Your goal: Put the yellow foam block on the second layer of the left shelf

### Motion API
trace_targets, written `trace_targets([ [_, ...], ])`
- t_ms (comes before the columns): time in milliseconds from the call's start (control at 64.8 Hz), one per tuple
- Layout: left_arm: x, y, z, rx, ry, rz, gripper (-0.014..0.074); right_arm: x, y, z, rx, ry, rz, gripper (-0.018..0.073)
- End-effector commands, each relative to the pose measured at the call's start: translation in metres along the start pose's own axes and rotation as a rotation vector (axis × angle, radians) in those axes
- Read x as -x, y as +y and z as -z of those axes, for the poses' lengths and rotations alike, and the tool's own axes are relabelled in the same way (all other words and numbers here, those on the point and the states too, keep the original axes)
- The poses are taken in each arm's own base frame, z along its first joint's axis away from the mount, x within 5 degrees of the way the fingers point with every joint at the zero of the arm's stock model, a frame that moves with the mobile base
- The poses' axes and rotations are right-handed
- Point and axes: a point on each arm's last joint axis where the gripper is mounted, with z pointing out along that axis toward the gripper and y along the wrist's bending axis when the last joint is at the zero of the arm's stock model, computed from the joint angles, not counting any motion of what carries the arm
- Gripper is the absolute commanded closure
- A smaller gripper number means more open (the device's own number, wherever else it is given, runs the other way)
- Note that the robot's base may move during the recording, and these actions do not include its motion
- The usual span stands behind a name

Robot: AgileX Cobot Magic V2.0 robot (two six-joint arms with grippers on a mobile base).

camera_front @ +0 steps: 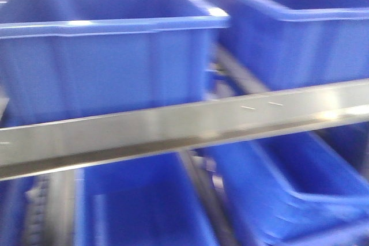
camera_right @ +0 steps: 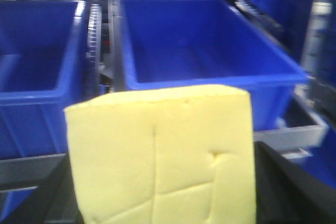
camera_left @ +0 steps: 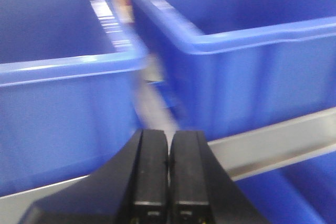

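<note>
Shelving with blue bins fills every view. The front camera is blurred and shows a left bin (camera_front: 104, 56) and a right bin (camera_front: 300, 33) on an upper level, with a grey rail (camera_front: 184, 125) crossing below them and more bins under it. Left wrist view: the left gripper (camera_left: 169, 182) has its black fingers (camera_left: 151, 171) pressed together with nothing between them, and it points at the gap between two bins above a rail. Right wrist view: the block (camera_right: 163, 150) fills the lower frame. It sits between the dark fingers (camera_right: 286, 187) of the right gripper (camera_right: 163, 200), which look clamped on its sides, though the block itself hides the contact. Faint seams and a small dent show on its facing side. Behind it is a wide bin (camera_right: 210, 40), with another to its left. Progress: the pick looks done — the block is in hand, up at shelf height and facing the bins, but not yet placed. Can't tell from these frames which level is the second layer, or whether the bin ahead belongs to the left shelf. Left to do, as I judge it: carry the block over the target spot, lower it, open the fingers and back out clear of the rail.
</note>
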Motion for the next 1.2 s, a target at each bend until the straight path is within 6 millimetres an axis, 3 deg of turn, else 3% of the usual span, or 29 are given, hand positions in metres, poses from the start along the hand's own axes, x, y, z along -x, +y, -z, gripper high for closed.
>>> trace_targets([
  [0, -0.0003, -0.0019, -0.0001, -0.020, -0.072, 0.007, 0.0460, 0.0147, 0.0016, 0.0010, 0.012, -0.090, 0.027, 0.0230],
  [1188, -0.0003, -0.0019, -0.0001, -0.020, -0.072, 0.007, 0.0460, 0.0147, 0.0016, 0.0010, 0.012, -0.090, 0.027, 0.0230],
])
